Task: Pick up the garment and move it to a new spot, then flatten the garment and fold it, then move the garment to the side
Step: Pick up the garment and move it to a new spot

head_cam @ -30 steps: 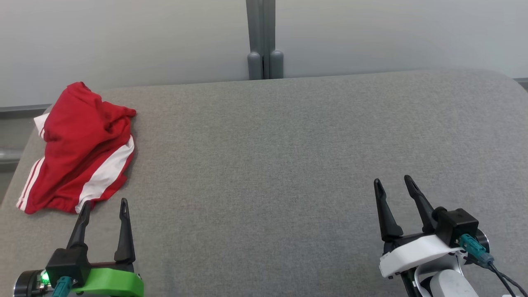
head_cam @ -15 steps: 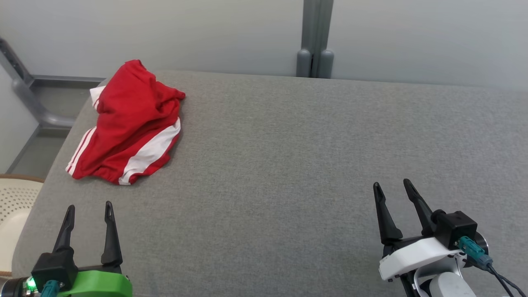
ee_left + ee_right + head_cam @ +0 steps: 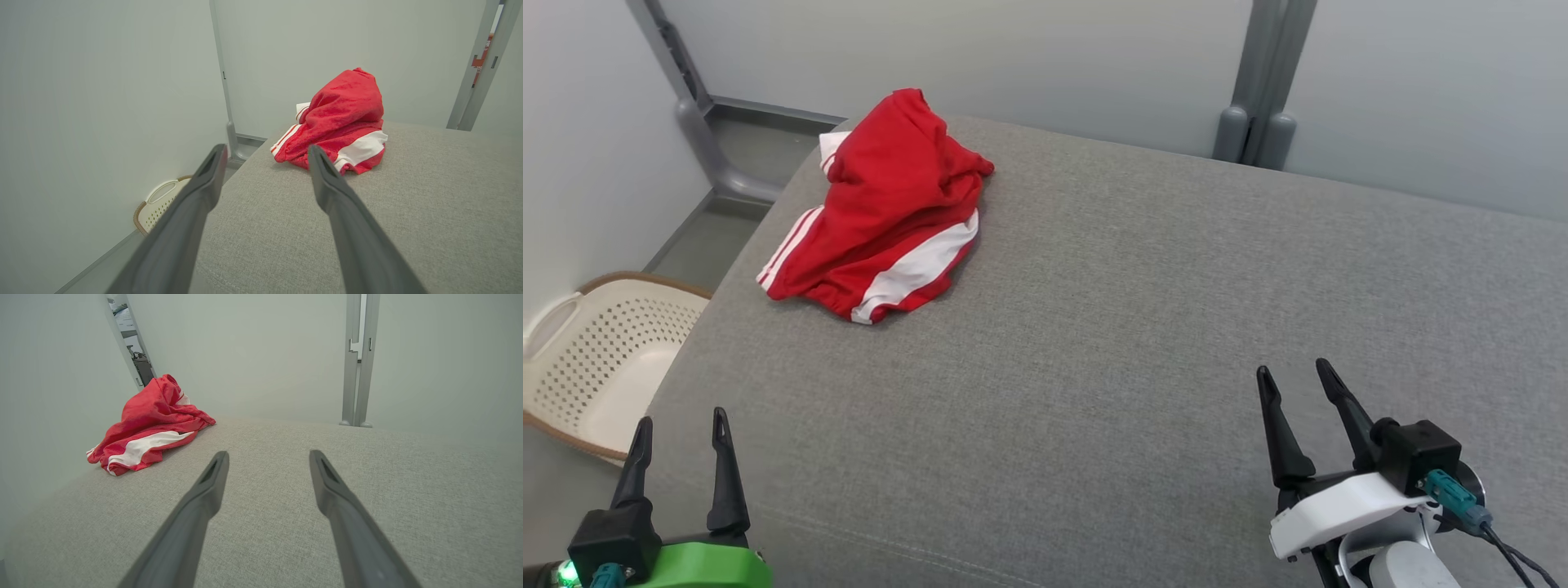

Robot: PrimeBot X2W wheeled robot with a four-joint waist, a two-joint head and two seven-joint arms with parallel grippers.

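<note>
**A:** What had changed over the last second?

**B:** The head camera had swung left, so the whole picture slid right. The red garment (image 3: 886,212) with white stripes showed nearer the middle of the head view. It had not moved, though: it lay in the same crumpled heap at the far left corner of the grey cushion (image 3: 1111,327). A cream perforated basket (image 3: 613,359) had come into sight on the floor off the cushion's left edge. The grey post (image 3: 1262,82) on the far wall had moved toward the right of the frame.

**A:** And the 2 grippers?

**B:** Both had stayed spread wide. The left gripper (image 3: 681,416) was at the near left corner of the cushion. Its 2 dark fingers were well parted with nothing between them, pointing toward the garment but well apart from it. The right gripper (image 3: 1293,367) was over the near right part of the cushion, equally wide and holding nothing. Its wrist view showed bare grey fabric between its fingers, with the garment away to the far left.
</note>
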